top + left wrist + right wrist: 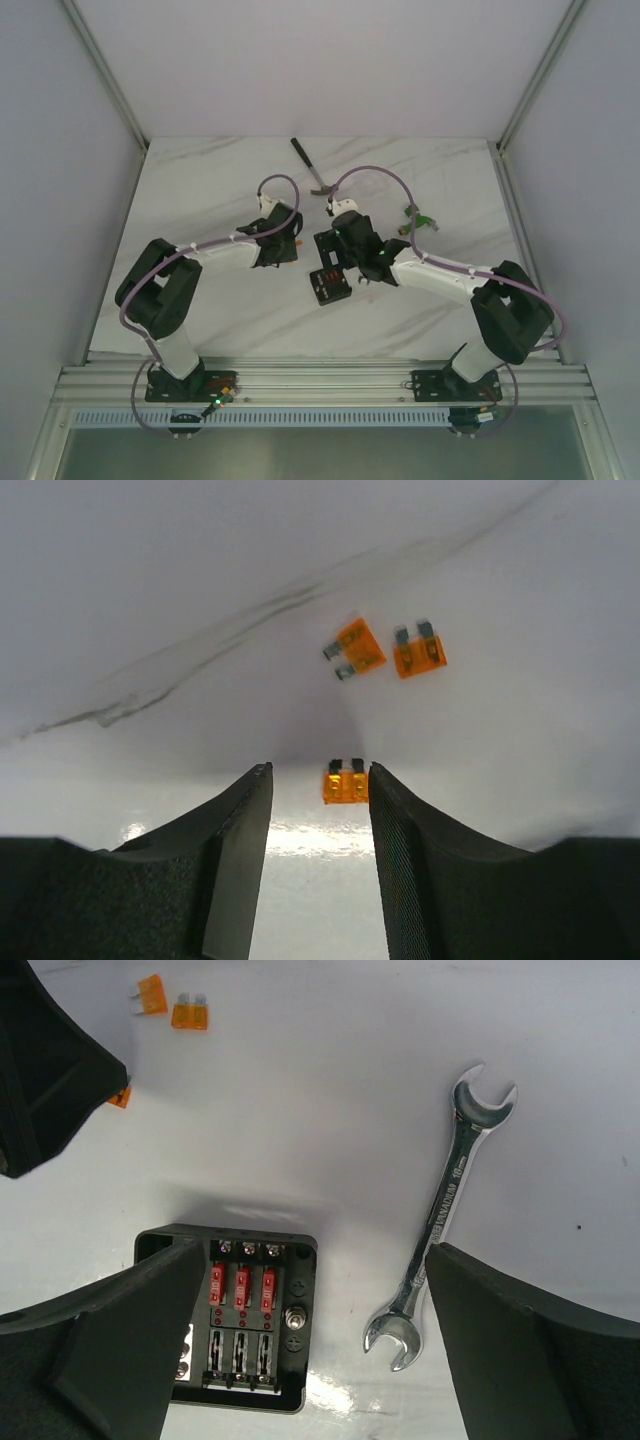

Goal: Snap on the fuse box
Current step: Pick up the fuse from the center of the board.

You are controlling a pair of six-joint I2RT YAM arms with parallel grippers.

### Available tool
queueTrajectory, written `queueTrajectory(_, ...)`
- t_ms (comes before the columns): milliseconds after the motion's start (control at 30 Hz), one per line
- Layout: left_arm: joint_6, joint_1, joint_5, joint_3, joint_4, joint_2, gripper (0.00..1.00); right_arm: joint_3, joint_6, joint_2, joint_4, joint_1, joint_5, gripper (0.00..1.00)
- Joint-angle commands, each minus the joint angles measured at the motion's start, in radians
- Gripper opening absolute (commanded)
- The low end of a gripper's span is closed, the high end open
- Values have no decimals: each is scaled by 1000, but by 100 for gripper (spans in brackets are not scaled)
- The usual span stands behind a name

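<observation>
My right gripper (312,1250), jaws wide apart, hangs above the fuse box (250,1300); left gripper (320,770), apart, straddles a fuse (345,785). Best: centre squarely before closing.

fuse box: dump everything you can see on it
The fuse box is a small black squarish plastic tray, uncovered, lying flat on the white table. Inside: three red fuses in a row, three darker slots below, screw terminals along the top, a stud at right. The open right pincer hangs over it; one finger hides its left side. Contact unclear.
</observation>
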Motion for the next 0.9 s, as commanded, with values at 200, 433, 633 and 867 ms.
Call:
queueTrajectory(200, -16, -53, -50, 51, -60, 52, 51, -33, 10, -10, 41, -4, 42, 100)
queueTrajectory(433, -26, -67, -71, 63, -92, 74, 44, -41, 13, -47, 41, -6, 44, 100)
queueTrajectory(633, -42, -87, -104, 64, -118, 84, 42, -48, 13, -63, 41, -5, 41, 100)
queueTrajectory(867, -61, -109, -109, 65, -125, 115, 41, -65, 19, -82, 41, -6, 42, 100)
